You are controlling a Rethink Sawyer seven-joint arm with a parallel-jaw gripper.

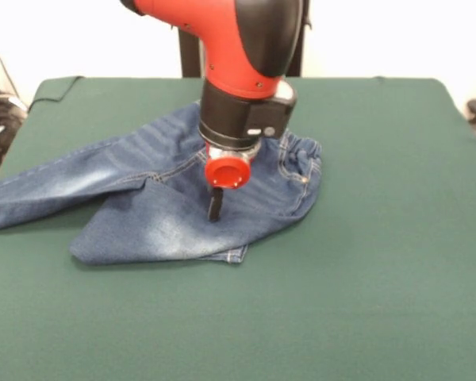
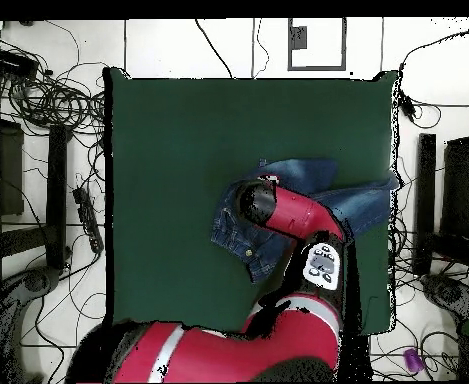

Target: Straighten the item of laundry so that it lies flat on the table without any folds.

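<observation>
Jeans [image 1: 151, 198] lie crumpled on the green tabletop [image 1: 365, 278], one leg folded under, the other running off toward the left edge in the front view. End effector [image 1: 215, 208] directly above the seat area, tips down on the denim. Whether fingers are apart or together cannot be told; nor can grip on cloth.

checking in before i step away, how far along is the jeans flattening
Early. Done: the jeans lie on the table. In hand: the gripper is down on the denim near the crotch. Left: one leg looks folded under itself, and the far leg reaches the table's edge.
</observation>
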